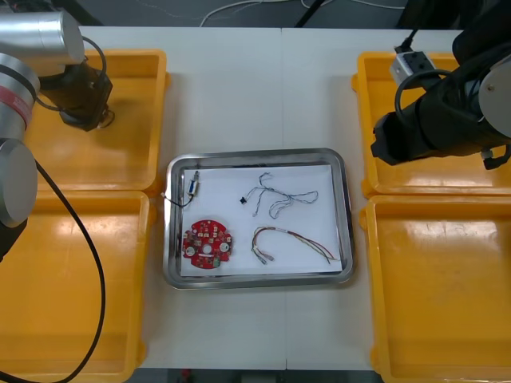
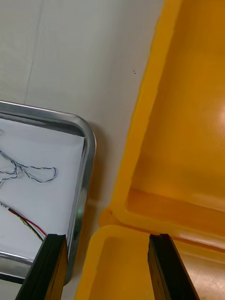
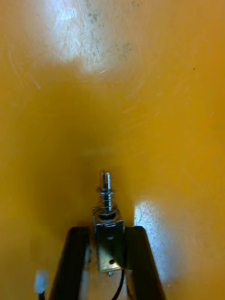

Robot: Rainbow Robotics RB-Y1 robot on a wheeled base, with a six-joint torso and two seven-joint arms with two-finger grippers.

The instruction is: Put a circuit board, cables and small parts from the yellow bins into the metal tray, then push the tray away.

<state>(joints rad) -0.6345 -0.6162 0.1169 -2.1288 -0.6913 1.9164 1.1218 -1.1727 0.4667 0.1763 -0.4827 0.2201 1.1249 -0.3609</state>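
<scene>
Left gripper: clamped on a small metal part, low inside yellow bin. Right gripper (fingers apart, holding nothing): beside tray corner.

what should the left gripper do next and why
Probably lift straight up: the left gripper is shut on a small metal part low in the yellow bin, and the metal tray lies to its right. The right gripper hangs open over the right bins.

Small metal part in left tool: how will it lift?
Small metal part looks solid metal: likely stiff, heavy for its size. Gripped at one end by the left tool, its sprung pin may tip it. Right tool moving, empty.
</scene>
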